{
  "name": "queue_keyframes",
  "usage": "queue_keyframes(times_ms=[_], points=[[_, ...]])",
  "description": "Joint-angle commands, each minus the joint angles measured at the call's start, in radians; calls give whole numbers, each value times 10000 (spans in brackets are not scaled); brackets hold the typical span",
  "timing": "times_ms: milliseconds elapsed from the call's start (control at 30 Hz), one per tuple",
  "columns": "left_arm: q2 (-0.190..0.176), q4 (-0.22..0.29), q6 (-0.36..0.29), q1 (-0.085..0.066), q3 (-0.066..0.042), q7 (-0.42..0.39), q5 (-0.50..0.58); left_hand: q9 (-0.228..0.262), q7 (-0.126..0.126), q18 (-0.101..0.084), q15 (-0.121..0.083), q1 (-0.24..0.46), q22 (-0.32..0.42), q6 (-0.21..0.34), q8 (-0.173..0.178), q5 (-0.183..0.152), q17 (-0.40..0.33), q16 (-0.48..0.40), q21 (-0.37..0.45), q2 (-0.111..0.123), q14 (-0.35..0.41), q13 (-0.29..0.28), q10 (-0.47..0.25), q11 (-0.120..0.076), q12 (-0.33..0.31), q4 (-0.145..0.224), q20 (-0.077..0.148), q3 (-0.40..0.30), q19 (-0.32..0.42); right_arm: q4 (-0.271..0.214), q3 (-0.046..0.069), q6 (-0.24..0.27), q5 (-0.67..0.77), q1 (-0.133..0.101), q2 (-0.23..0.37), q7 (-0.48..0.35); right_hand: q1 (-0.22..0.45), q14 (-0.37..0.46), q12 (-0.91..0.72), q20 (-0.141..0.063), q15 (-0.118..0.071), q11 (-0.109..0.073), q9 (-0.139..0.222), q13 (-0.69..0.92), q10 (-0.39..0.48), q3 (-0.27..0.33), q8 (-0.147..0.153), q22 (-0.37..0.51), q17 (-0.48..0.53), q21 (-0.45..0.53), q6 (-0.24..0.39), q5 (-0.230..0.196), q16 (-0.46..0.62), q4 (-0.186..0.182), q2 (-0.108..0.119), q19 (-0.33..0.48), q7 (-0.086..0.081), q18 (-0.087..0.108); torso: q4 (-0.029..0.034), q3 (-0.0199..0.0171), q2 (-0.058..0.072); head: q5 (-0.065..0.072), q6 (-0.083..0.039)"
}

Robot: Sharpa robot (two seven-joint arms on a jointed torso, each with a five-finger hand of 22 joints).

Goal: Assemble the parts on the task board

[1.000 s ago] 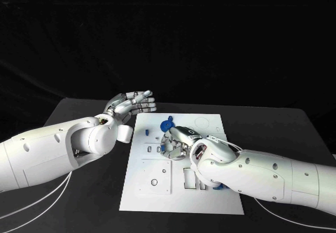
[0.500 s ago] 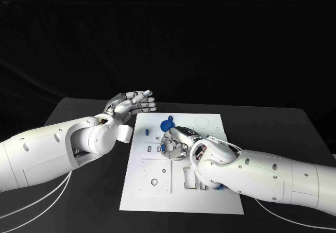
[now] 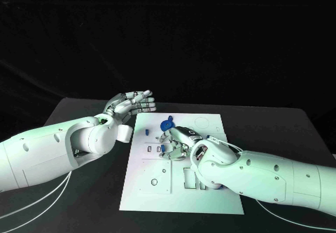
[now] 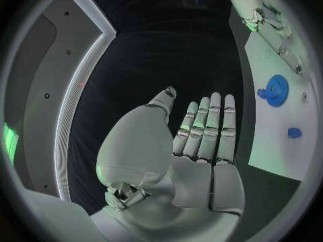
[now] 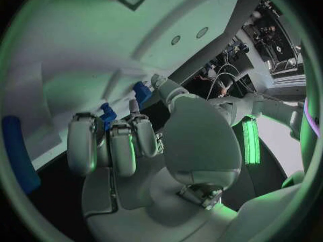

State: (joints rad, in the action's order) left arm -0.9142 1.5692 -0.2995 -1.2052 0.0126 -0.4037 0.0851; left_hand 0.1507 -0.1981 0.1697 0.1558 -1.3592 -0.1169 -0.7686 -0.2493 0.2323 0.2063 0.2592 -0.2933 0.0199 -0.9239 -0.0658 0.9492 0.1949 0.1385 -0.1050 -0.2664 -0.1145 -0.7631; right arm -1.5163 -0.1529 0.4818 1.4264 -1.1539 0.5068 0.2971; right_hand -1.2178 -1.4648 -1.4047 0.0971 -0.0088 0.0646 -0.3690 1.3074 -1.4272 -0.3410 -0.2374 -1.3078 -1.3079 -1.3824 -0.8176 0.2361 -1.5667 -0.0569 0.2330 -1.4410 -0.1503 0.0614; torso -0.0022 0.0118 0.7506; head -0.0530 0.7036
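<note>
The white task board (image 3: pixel 158 194) lies in the middle of the table. My right hand (image 3: pixel 179 142) is down on the board's middle, fingers curled, opening around a small blue part (image 3: pixel 163 148) at its fingertips. In the right wrist view that part (image 5: pixel 142 91) sits between the thumb and a fingertip. A blue gear (image 3: pixel 166 124) stands at the board's far end, with a small blue peg (image 3: pixel 147 131) to its left. My left hand (image 3: pixel 131 103) hovers beyond the board's far left corner, flat, fingers straight, holding nothing. The left wrist view shows the gear (image 4: pixel 276 90) and peg (image 4: pixel 294 132).
Another blue piece (image 3: pixel 218 186) peeks out from under my right forearm on the board's right side. A long blue part (image 5: pixel 19 156) lies at the edge of the right wrist view. The board's near end has open slots and holes. Black table surrounds the board.
My right hand has opened slightly around the small blue part at its fingertips. The left hand has stayed still.
</note>
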Motion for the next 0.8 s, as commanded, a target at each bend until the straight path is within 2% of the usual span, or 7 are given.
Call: queue_keyframes(times_ms=[33, 233, 467, 567, 633, 667, 800], points=[[10, -2, 130, -5, -6, -4, -62, 3, -382, 111, 8, 30, 20, 31, -36, -37, 14, -38, 41, -49, -17, -2, 71, 15, -67, 7, 15, 54, -49, -187, 0, 571, 117, 12, 119, -409, -240, -1059, 36, 83, 81, 46, 52, 735, 49, 388, 45, -1006, -2629, 72, 76, 74, -41, -96, -88, 21, -13, -41, 9, -5, -6, -31, -3], [1, -155, -95, -5, -5, 523, -1273, 29, -330, 140, -105, 125, 7, -30, -115, 95, 144, 114, -72, 61, -360, -53, 387, -93, 16, -4, 88, 235, -283, -541, 40, 1502, -1160, -147, 692, -1802, -635, -1059, 91, 93, 81, 38, 101, 647, 111, 547, -23, -954, -2629, 169, -38, 252, -41, -180, -376, 71, -5, -16, -12, 0, -61, -41, -36], [-55, -439, -143, -11, -4, 2052, -3736, 559, 645, 157, -1515, 150, -752, -1201, -799, 1389, 2239, 3428, -1851, 568, -3642, -1132, 3393, -1396, 1794, -582, 1401, 37, -3074, -938, 59, 1347, -4093, -716, 1685, -3862, -728, -1008, 349, 54, 28, -19, 51, 344, 354, 243, -213, -655, -2432, 586, -392, 508, 27, -251, -509, 334, 53, 91, -52, -51, -193, -70, -57], [-103, -470, 505, -19, -5, 3180, -4780, 945, 990, 122, -1872, 159, -1265, -1651, -1115, 1255, 3421, 5282, -2734, 777, -4202, -1939, 3768, -1728, 2816, -903, 1772, -194, -3823, -1154, 60, 1154, -5216, -949, 2172, -4271, -680, -987, 391, 30, 3, -44, 24, 288, 391, 131, -262, -591, -2356, 686, -486, 726, 56, -302, -490, 387, 77, 112, -80, -83, -261, -109, -46], [-118, -451, 945, -26, -5, 3833, -5379, 1328, 1041, 91, -1982, 262, -1696, -1689, -1391, 1048, 5233, 7227, -3380, 718, -4501, -2790, 3871, -1912, 3887, -1258, 1940, -270, -3976, -1260, 61, 1075, -5767, -1081, 2446, -4382, -674, -988, 395, 27, -1, -48, 20, 282, 394, 109, -267, -585, -2359, 696, -496, 759, 55, -310, -491, 391, 80, 114, -90, -97, -302, -126, -20], [-122, -431, 1194, -32, -5, 4229, -5726, 1581, 1110, 118, -2050, 468, -2004, -1648, -1595, 978, 6994, 8768, -3844, 715, -4980, -3329, 3884, -1935, 4566, -1594, 2052, -200, -4089, -1320, 61, 1033, -6049, -1155, 2613, -4425, -668, -983, 410, 24, -4, -49, 17, 263, 407, 94, -270, -575, -2339, 711, -500, 780, 63, -317, -493, 399, 82, 117, -90, -106, -335, -137, 12], [-75, -361, 2357, -99, -6, 5887, -6750, 2971, 1417, -117, -2321, 980, -4821, -1365, -2666, 961, 10717, 11622, -6669, 518, -5882, -7632, 4303, -2147, 8575, -1850, 2306, -22, -4543, -1488, 60, 876, -6710, -1429, 3250, -4453, -640, -971, 417, 18, -10, -54, 10, 252, 411, 53, -273, -544, -2294, 757, -504, 850, 80, -340, -486, 422, 84, 127, -84, -142, -410, -161, 36]])
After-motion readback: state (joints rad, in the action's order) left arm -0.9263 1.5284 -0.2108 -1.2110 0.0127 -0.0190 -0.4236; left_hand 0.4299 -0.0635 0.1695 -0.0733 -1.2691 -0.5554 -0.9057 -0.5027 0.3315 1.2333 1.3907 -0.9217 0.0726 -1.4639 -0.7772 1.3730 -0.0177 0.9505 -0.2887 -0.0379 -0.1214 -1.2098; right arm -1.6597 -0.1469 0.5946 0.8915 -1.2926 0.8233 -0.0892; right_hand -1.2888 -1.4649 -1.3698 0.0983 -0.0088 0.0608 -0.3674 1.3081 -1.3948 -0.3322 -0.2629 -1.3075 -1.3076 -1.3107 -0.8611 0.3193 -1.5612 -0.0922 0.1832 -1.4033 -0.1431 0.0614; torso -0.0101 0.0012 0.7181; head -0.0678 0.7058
